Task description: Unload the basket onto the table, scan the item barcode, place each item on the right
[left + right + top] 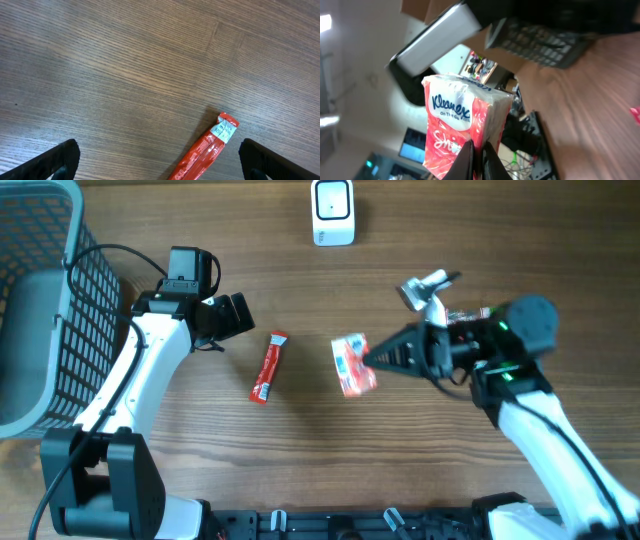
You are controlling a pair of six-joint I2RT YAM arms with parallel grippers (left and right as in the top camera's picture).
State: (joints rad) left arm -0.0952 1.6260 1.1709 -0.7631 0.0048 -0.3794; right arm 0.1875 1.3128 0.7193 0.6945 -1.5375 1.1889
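Observation:
My right gripper [368,362] is shut on a red and white Kleenex tissue pack [352,364] and holds it above the table's middle. In the right wrist view the fingertips [470,155] pinch the lower edge of the pack [455,125], with the logo side facing the camera; no barcode shows. A white scanner [332,212] stands at the far edge of the table. A red stick packet [268,367] lies flat, left of the pack. My left gripper [235,315] hangs open just beyond it, and the packet [205,152] lies below and to the side of its spread fingers [57,160].
A grey mesh basket [40,300] occupies the far left of the table, beside the left arm. The tabletop [450,470] is brown wood. A rail of black mounts [330,525] runs along the near edge.

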